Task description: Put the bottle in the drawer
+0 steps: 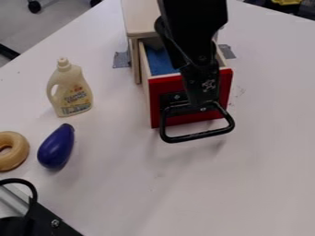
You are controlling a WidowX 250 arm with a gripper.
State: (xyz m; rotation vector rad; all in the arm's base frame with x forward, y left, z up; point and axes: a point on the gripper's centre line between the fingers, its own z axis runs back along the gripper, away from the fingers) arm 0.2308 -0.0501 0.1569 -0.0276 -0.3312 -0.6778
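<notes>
The gripper (201,99) hangs at the front of the drawer, its lower end by the top bar of the black handle (198,137). The drawer (192,120) has a red front and stands partly pulled out of its wooden cabinet, with a blue lining (160,62) visible inside. The arm covers the right part of the drawer's inside. To the left of the drawer, the pale yellow bottle (73,92) with a cream cap stands on the white table, apart from the gripper.
A purple eggplant (56,146) and a tan ring (12,151) lie at the left, nearer the camera than the bottle. Black and metal equipment (40,221) occupies the lower left corner. Grey tape (122,59) is beside the wooden cabinet (139,20).
</notes>
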